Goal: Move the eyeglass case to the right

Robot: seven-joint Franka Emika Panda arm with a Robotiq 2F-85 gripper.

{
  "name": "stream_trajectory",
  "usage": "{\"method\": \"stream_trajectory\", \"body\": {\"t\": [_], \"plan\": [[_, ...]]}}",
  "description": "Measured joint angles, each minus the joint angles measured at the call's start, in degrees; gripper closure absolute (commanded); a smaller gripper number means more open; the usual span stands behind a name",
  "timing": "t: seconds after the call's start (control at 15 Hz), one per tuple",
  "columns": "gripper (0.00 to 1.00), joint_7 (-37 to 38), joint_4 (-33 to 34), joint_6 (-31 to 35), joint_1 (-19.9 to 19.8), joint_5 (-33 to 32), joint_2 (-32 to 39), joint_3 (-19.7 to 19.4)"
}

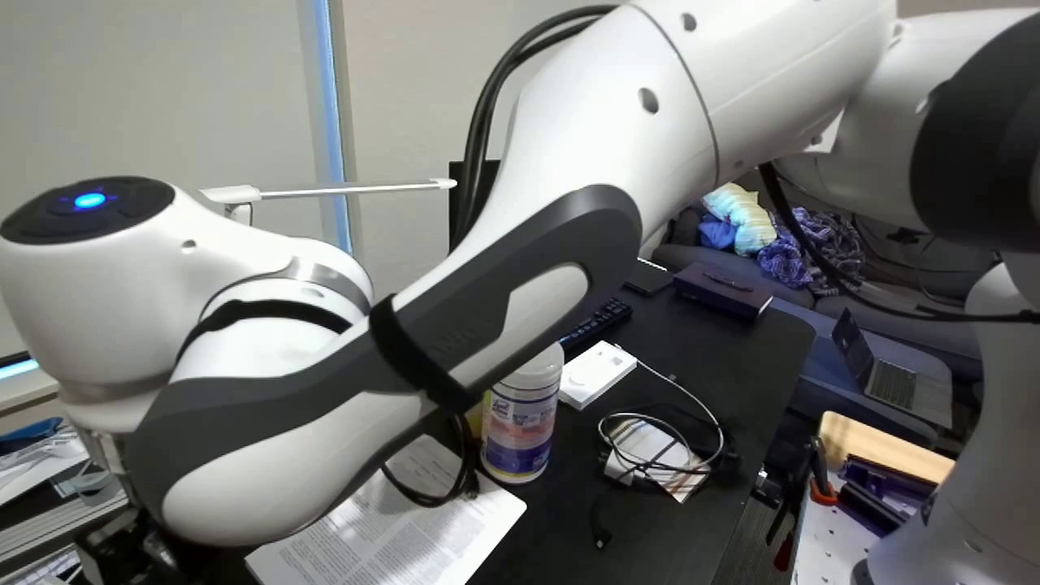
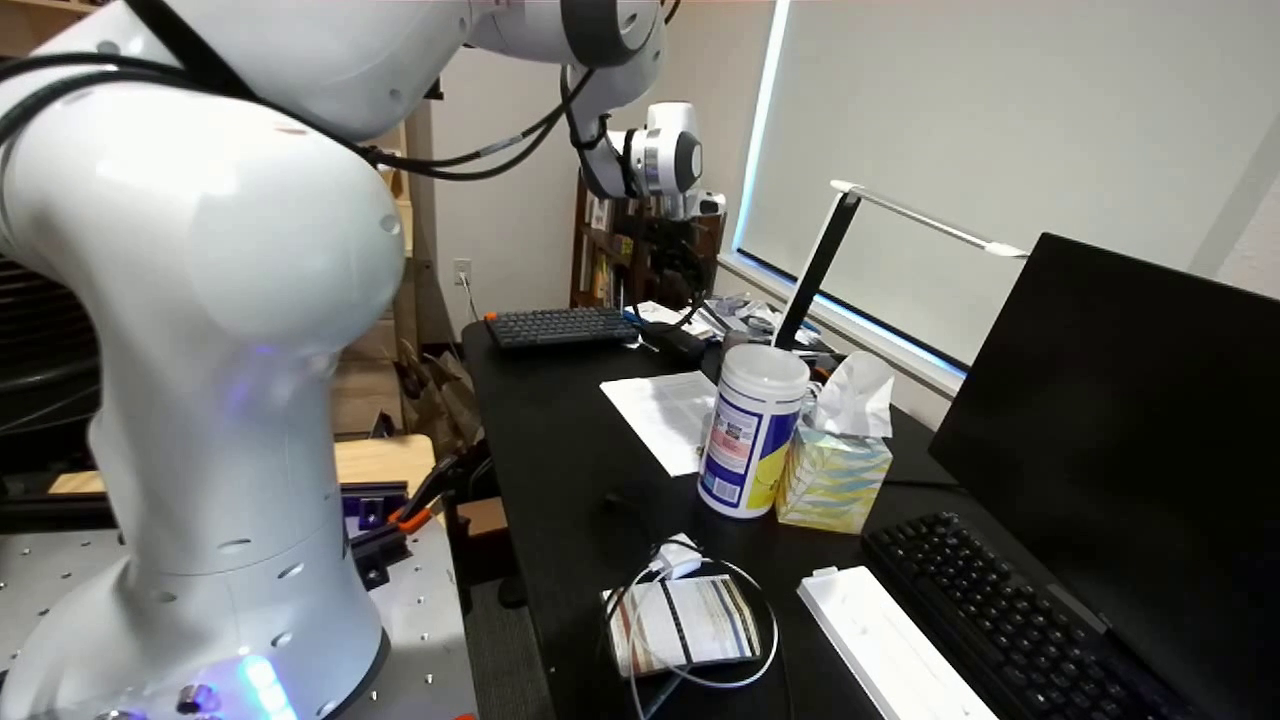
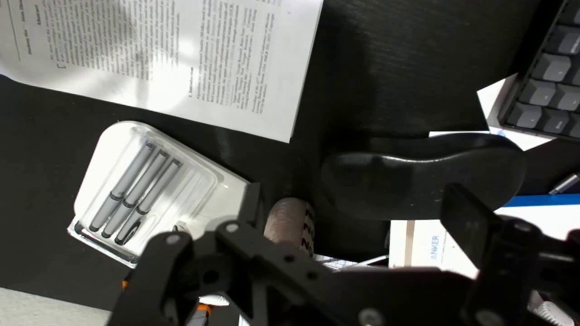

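Your gripper is spread wide and empty, but if you lower it crooked, it might poke the glasses case (shiny, maybe slippery) away.

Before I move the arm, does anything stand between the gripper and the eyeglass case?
In the wrist view, nothing visible does: only one finger of the open gripper overlaps the eyeglass case. A rounded pinkish object shows beside the other finger, so that side may need care.
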Motion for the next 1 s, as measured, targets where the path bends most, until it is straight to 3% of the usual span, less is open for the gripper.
{"method": "stream_trajectory", "body": {"t": [0.47, 0.8, 1.0], "plan": [[0.0, 0.69, 0.68, -1.14, 0.04, 1.07, 0.3, -0.17], [0.0, 13.65, 7.32, -6.14, 1.76, 3.28, 3.37, -2.59], [0.0, 16.34, 8.86, -6.55, 1.86, 3.88, 3.95, -2.74]]}}
